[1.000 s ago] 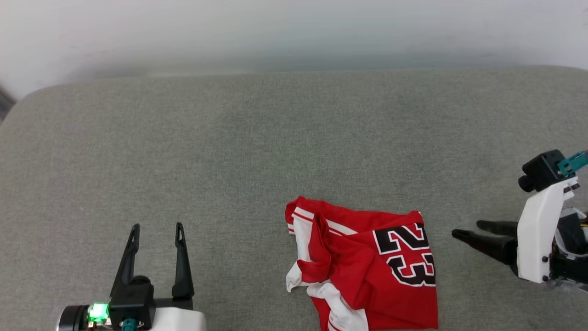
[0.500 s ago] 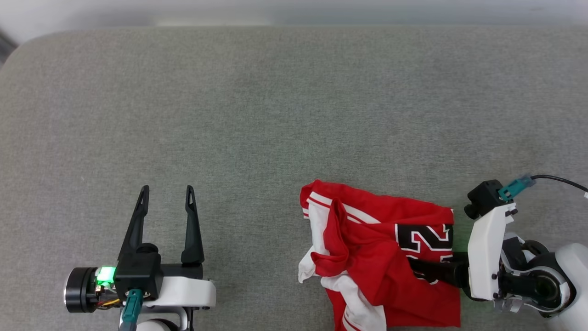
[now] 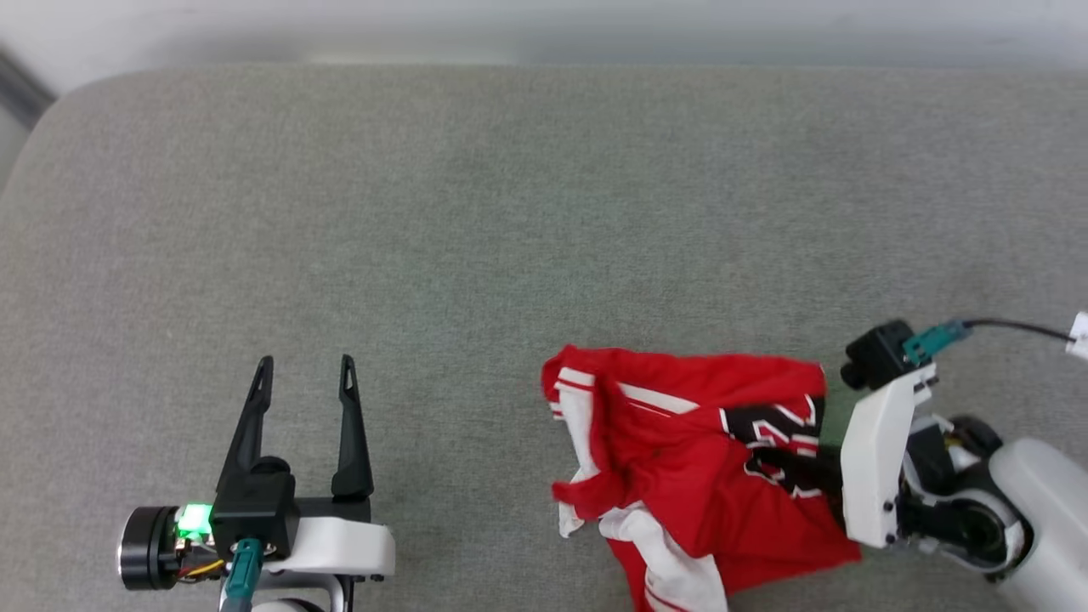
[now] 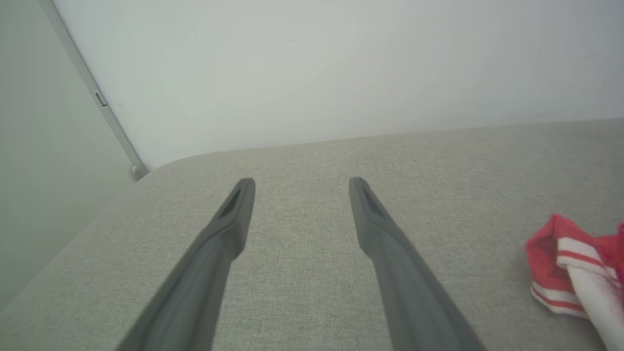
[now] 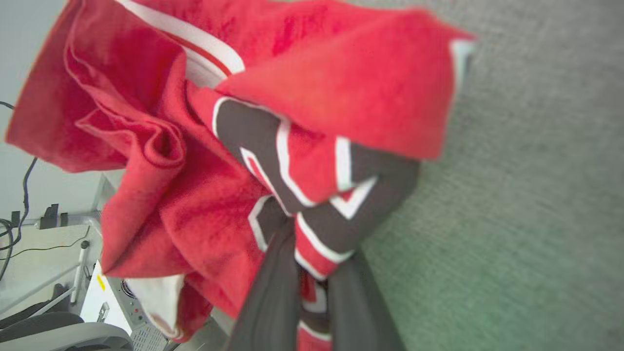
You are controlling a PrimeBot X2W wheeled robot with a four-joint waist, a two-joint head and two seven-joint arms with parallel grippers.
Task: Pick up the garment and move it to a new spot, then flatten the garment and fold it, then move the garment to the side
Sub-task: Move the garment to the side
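Observation:
The garment (image 3: 671, 463), a red jersey with white striped cuffs and a black "23", lies crumpled on the grey padded surface (image 3: 510, 238) at the lower right. My right gripper (image 3: 790, 472) comes in from the right and is shut on the garment at the printed number, bunching and raising the cloth there. Close up, the garment (image 5: 341, 87) hangs in folds around my right gripper (image 5: 314, 253), whose fingertips are buried in the fabric. My left gripper (image 3: 306, 364) stands open and empty at the lower left, well apart from the shirt. Its own view shows my left gripper (image 4: 301, 183) over bare surface, a striped cuff of the garment (image 4: 560, 265) at the right edge.
The padded surface ends at a pale wall (image 3: 544, 25) at the back, with a rounded corner (image 3: 51, 102) at the far left. Past the surface's edge, cables and equipment (image 5: 44, 273) sit on the floor.
My right gripper has moved left onto the garment and shut on it at the number; the cloth there is bunched and lifted. The head camera has shifted. My left gripper has stayed open.

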